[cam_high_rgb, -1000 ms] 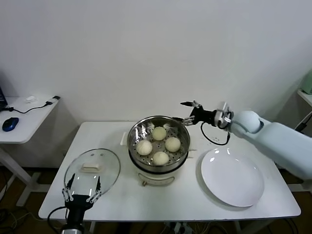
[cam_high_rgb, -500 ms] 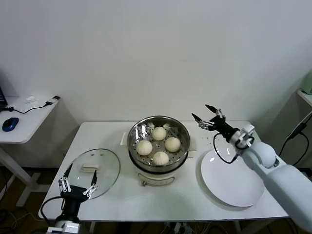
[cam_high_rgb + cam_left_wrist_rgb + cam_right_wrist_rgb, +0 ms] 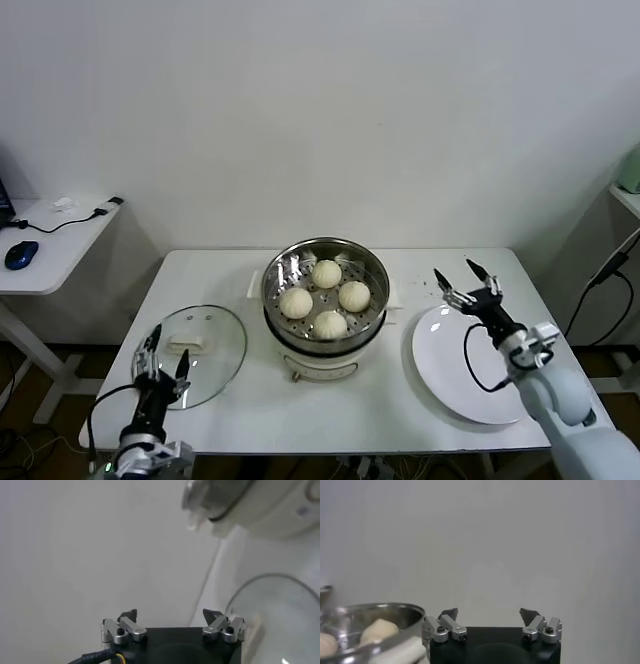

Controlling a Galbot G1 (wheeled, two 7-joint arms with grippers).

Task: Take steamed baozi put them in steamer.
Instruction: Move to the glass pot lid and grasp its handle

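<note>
Across the white table [image 3: 250, 415], well off to the left of the right gripper [image 3: 468, 283], the steamer [image 3: 325, 345] stands between both grippers. A white plate [image 3: 478, 375] lies directly below the right gripper, whose jaws stand wide apart and empty. A glass lid [image 3: 205, 350] lies flat just beyond the left gripper [image 3: 160, 352], whose jaws are also spread with nothing between them. Four steamed baozi [image 3: 326, 297] sit inside the steamer on its perforated tray, well apart from both sets of jaws. From the right wrist camera only the steamer's rim and two buns show, cut off at the edge.
</note>
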